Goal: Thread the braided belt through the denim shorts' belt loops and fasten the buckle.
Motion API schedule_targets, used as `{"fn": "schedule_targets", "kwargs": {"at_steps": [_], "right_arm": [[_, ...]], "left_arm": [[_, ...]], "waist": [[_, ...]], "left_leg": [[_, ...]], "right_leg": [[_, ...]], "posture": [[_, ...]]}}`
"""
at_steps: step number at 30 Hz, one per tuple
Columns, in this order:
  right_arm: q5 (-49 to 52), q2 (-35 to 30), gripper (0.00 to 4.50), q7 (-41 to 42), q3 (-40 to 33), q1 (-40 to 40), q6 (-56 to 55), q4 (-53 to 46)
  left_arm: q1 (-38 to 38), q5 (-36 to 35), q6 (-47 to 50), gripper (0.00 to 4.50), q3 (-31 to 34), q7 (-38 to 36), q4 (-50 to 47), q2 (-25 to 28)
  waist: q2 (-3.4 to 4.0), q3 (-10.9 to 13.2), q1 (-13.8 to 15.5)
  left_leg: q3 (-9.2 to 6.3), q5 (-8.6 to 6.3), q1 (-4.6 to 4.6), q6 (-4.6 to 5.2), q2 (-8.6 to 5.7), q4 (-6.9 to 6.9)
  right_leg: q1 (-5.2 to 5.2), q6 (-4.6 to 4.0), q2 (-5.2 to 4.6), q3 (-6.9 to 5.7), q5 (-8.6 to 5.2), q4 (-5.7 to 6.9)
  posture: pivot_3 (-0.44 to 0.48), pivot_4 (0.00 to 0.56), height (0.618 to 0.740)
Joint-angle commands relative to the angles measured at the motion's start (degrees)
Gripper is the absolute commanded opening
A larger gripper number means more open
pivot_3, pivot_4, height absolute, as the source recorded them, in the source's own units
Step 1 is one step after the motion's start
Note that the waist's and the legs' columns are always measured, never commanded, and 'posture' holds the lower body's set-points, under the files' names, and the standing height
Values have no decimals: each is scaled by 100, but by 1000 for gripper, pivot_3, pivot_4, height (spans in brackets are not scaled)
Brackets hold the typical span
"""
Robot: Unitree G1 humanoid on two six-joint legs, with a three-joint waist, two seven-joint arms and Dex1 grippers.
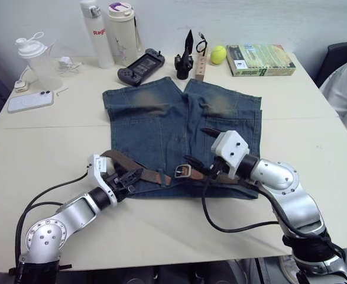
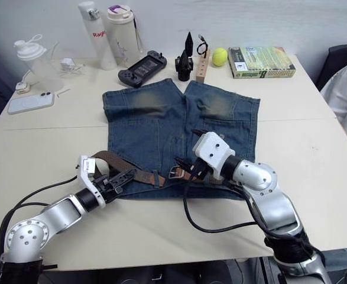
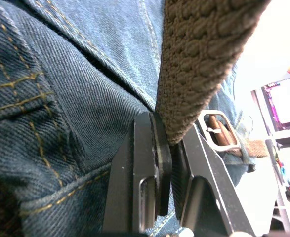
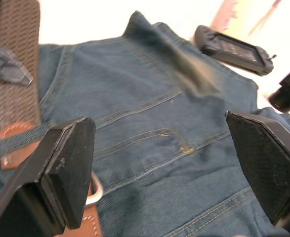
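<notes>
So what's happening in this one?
A two-armed robot is working a braided belt along the waistband of denim shorts spread on a table. The left gripper is pinching the belt; the right gripper hovers open over the shorts near the buckle, which is not fastened.

braided belt [image 1: 140,171] across denim shorts [image 1: 161,124] waistband, table [image 1: 55,154] beneath
</notes>
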Motion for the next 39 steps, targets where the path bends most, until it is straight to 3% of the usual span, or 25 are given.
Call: {"fn": "schedule_targets", "kwargs": {"at_steps": [1, 8, 16, 22, 28, 39], "right_arm": [[-774, -450, 4468, 210, 497, 275, -1393, -125], [-2214, -450, 4468, -436, 1095, 390, -3174, 795], [-3025, -358, 4468, -812, 1233, 242, -3853, 1567], [-3027, -199, 4468, -801, 1240, 203, -3932, 1687], [-2686, -208, 4468, -615, 1112, 314, -3972, 1483], [-2451, -250, 4468, -401, 962, 342, -3991, 1282]], "left_arm": [[-165, -7, 163, 0, -120, -308, 130, -137], [-264, 252, 341, 0, -94, -525, 358, -192], [-264, 859, 442, 0, -141, -513, 282, -154], [-187, 2357, 316, 0, -840, -669, -322, 280], [-27, 3232, 259, 0, -1411, -920, -763, 417], [52, 3578, 389, 0, -1323, -1251, -743, 233]], "waist": [[1, 0, 14], [0, 0, 9], [0, 0, 3], [0, -1, -9], [1, -1, -5], [1, -1, 5]], "left_leg": [[0, 0, 0, 0, -2, 0], [3, 10, 7, -3, -4, 2], [0, 16, 16, -5, -3, 2], [3, 19, 30, -10, -2, -2], [25, 16, 56, -15, 3, -20], [28, 14, 59, -16, 6, -23]], "right_leg": [[0, 0, -1, -1, 0, -2], [2, 1, 1, -2, 0, 2], [13, 0, 1, 0, 0, 0], [19, -1, 3, 10, -1, 6], [23, -5, 0, 39, -3, 5], [22, -5, -14, 44, -3, 4]], "posture": [[0, 150, 720], [0, 150, 720], [0, 150, 720], [0, 150, 720], [0, 150, 720], [0, 150, 720]]}}
